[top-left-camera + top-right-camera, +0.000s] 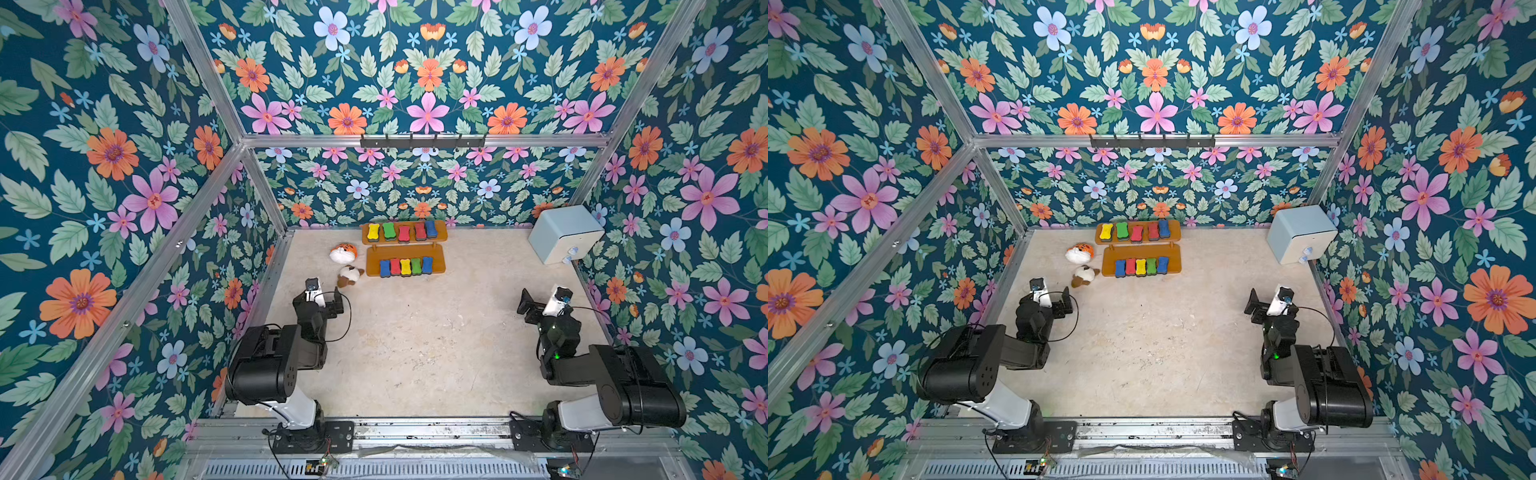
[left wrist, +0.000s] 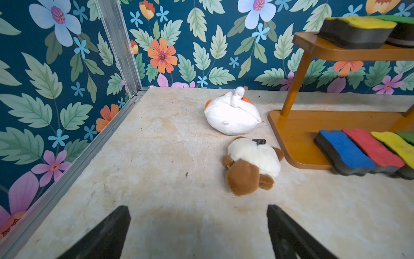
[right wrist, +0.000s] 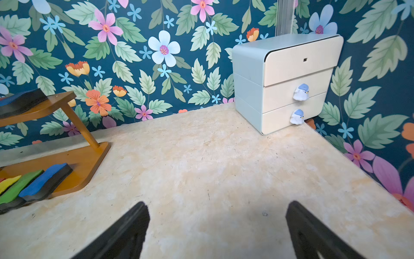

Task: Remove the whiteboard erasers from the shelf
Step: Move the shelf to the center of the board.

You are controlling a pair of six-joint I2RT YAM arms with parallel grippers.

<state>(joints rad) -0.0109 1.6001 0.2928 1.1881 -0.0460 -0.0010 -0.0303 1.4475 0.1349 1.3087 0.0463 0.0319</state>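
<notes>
We see ten whiteboard erasers (image 1: 405, 267) on the far shelf (image 1: 437, 257). The left gripper (image 2: 198, 208) and right gripper (image 3: 216, 204) are empty, jaws spread.

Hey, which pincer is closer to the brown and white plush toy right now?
Left. The left pincer sits just short of the brown-and-white plush toy; the right pincer is far across the table, on the opposite side.

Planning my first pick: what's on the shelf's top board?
Five whiteboard erasers side by side: yellow, green, red, red, blue. Nothing else shows on the top board. The wood beneath each eraser is covered.
</notes>
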